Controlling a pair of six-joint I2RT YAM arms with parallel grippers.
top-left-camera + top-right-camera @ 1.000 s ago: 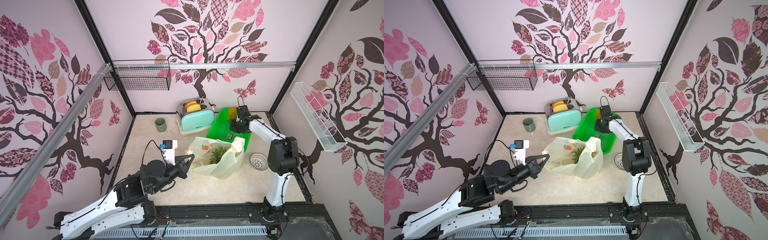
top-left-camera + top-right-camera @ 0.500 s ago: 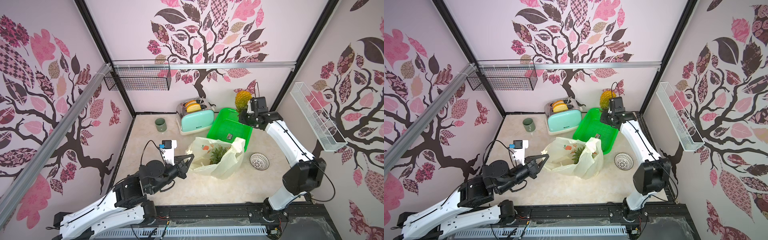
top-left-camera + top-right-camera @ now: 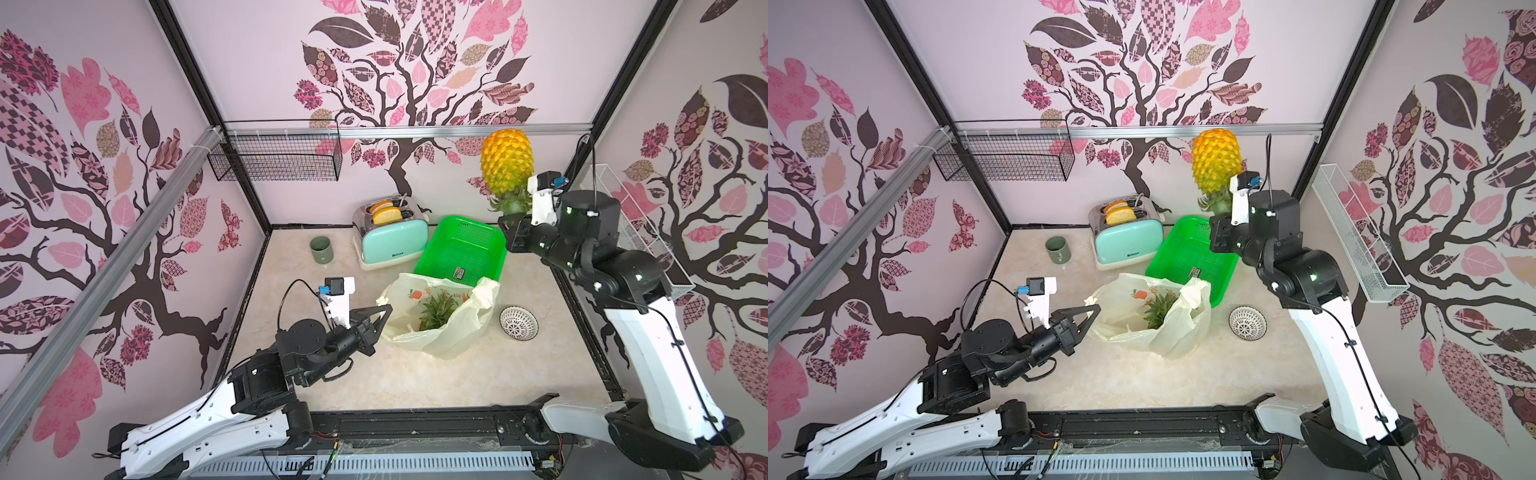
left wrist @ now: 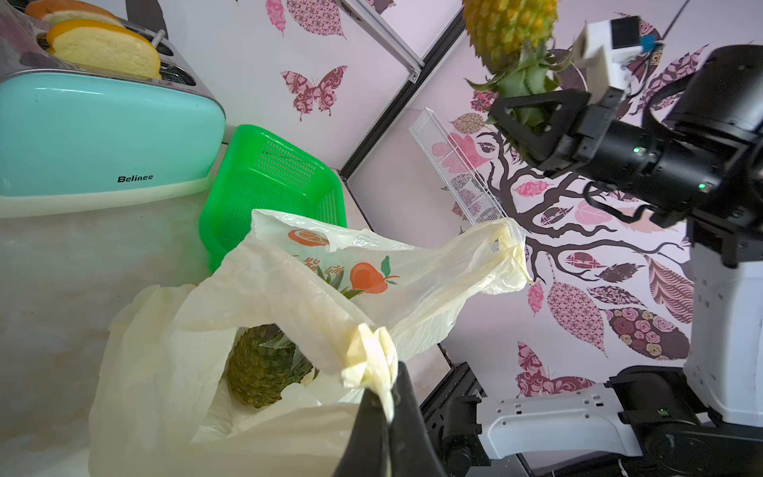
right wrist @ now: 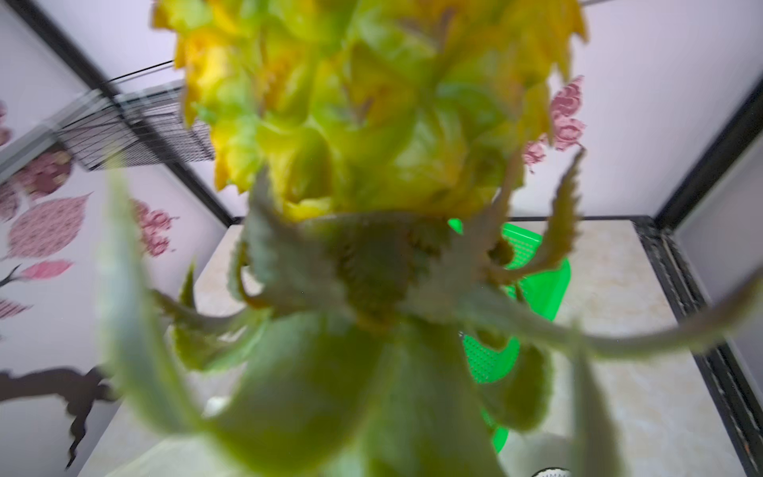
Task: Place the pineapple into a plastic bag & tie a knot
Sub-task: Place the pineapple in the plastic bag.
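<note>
Right claw (image 3: 510, 214) is seen closed narrow on the leafy crown of a pineapple (image 3: 507, 160), upper right of centre in both top views. The pineapple is held in the air upside down, yellow body up and crown down, above the far right corner of the green basket (image 3: 465, 241). In the right wrist view the frame is filled by blurred crown leaves and yellow skin; the fingers cannot be made out there.

Left claw (image 3: 388, 308) is clamped fully on one bunched handle (image 4: 371, 359) of the bag (image 3: 459, 332), left of centre. The bag is set on the table (image 3: 415, 382) at frame centre, mouth open, just below the basket in the frame and left of the strainer (image 3: 518, 323). A second pineapple (image 3: 436, 309) is seen inside the bag, green crown pointing up; its body shows in the left wrist view (image 4: 264, 371). The other handle (image 4: 503, 247) sticks up loose, well apart from the pinched one, untied.

A toaster (image 3: 392, 245) with bread is placed left of the basket, and a cup (image 3: 321, 249) further left.
</note>
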